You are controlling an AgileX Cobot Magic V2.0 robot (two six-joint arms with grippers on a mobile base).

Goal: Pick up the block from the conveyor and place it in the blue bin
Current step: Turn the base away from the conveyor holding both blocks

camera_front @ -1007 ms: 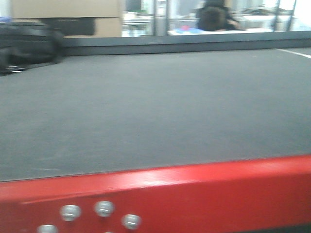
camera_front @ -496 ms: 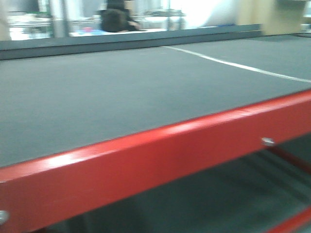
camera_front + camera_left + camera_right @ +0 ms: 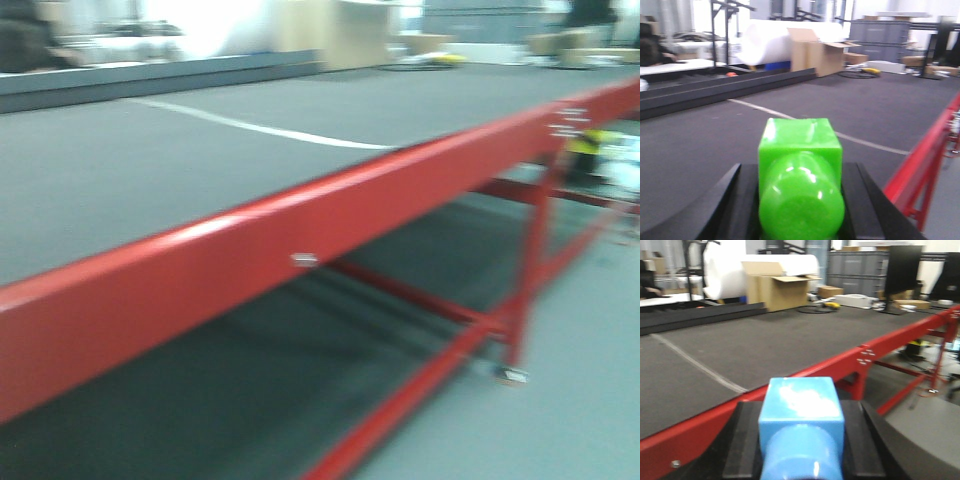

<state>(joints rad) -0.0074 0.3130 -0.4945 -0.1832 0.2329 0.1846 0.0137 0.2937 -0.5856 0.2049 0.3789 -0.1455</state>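
Note:
The conveyor (image 3: 150, 170) is a wide dark grey belt with a white seam line (image 3: 260, 128), on a red frame (image 3: 300, 230). In the left wrist view my left gripper (image 3: 800, 170) is shut on a glossy green block (image 3: 800, 145), held above the belt (image 3: 700, 130). In the right wrist view my right gripper (image 3: 801, 412) is shut on a light blue block (image 3: 802, 400), above the belt's red edge (image 3: 805, 367). No loose block lies on the visible belt. The blue bin is out of view.
The red frame's leg ends in a castor (image 3: 512, 374) on grey floor (image 3: 580, 380) to the right. Beyond the belt stand a cardboard box (image 3: 815, 50), a big white roll (image 3: 765, 42) and grey cabinets (image 3: 885, 32). A low dark rail (image 3: 725, 87) borders the far side.
The front view has swung right along the conveyor. The white seam has slid left, and the frame's legs and the floor have come into view.

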